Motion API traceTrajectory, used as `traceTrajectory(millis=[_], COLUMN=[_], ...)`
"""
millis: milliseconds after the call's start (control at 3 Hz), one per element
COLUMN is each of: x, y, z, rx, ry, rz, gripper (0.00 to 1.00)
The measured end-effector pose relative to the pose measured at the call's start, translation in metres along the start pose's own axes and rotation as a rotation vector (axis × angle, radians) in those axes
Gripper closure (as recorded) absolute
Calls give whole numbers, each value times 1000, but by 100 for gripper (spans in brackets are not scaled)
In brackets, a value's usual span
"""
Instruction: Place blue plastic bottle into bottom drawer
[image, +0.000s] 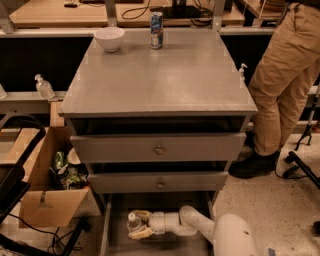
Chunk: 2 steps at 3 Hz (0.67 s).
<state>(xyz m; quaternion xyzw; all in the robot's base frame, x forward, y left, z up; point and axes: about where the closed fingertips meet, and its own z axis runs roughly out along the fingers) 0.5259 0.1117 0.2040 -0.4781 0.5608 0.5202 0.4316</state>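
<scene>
The bottom drawer (175, 247) is pulled out under the grey cabinet, its flat grey floor showing. My white arm reaches into it from the lower right. My gripper (140, 224) sits over the left part of the drawer, its tan fingers (141, 233) open around the blue plastic bottle (133, 222), a clear bottle with a white cap. The bottle stands roughly upright, low inside the drawer. Its lower part is hidden by the fingers.
Two upper drawers with round knobs (159, 149) are shut. On the cabinet top stand a white bowl (109, 38) and a slim drink can (156, 30). A cardboard box (46, 190) sits at the left. A person's legs (280, 85) stand at the right.
</scene>
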Motion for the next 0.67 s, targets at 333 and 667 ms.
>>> traceTrajectory(millis=[333, 667], x=[0, 0], y=[1, 1], z=[1, 1], rx=[-2, -2], ry=[-1, -1], rz=[1, 1], gripper=[0, 0])
